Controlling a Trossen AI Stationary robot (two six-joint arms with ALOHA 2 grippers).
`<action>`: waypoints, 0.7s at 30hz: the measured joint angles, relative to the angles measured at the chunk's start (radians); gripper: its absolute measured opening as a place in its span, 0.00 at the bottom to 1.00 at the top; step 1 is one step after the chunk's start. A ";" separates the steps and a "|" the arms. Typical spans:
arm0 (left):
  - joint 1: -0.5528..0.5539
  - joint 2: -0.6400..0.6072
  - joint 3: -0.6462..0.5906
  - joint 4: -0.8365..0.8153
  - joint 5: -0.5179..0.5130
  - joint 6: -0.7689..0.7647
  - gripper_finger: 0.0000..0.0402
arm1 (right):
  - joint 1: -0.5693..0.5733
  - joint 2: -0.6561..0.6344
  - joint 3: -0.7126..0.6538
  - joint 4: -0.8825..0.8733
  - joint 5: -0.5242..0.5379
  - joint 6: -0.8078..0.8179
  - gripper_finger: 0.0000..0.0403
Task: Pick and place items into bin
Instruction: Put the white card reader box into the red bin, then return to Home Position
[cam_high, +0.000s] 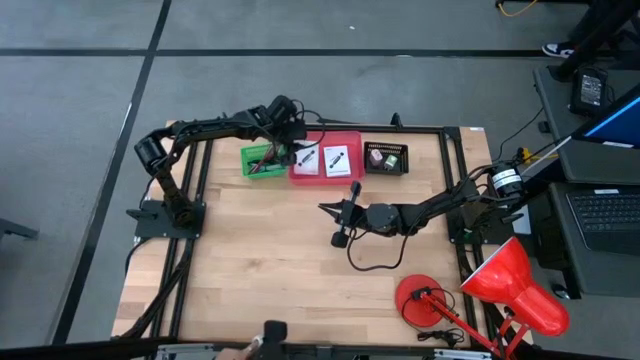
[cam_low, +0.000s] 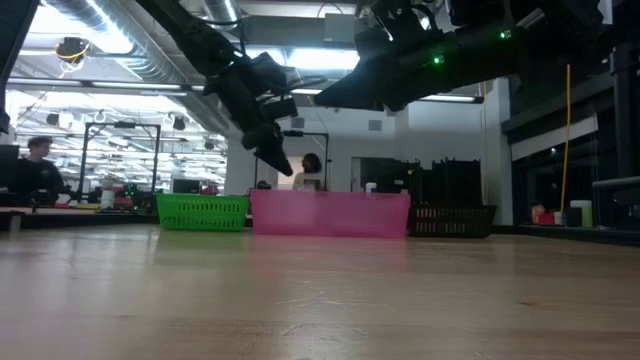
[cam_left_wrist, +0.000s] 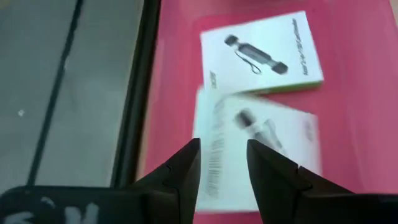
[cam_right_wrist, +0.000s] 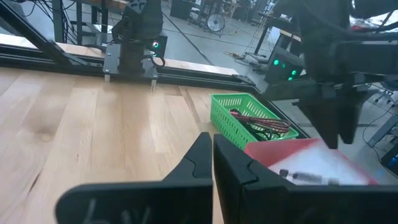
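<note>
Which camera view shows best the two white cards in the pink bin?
The left wrist view: the two white cards fill it, black marks plain. The high view shows them small in the pink bin; the right wrist view shows one edge-on; the low view only the bin wall.

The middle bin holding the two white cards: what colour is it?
The middle bin is pinkish red, clearest in the high view.

Light wooden tabletop (cam_high: 260, 250) carrying a green mesh basket (cam_high: 262, 160), red plastic bin (cam_high: 326, 158), black basket (cam_high: 386, 158) and red desk lamp (cam_high: 480, 295).
</note>
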 joint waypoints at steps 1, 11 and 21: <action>0.000 0.000 0.000 0.011 0.000 0.007 0.31 | 0.000 0.000 0.000 -0.001 0.000 0.000 0.00; -0.001 0.000 0.000 0.026 0.004 0.028 0.31 | -0.005 0.000 0.000 -0.033 0.000 0.000 0.00; -0.012 -0.047 0.000 -0.016 0.178 -0.030 0.14 | -0.006 0.000 0.000 -0.035 0.000 0.029 0.00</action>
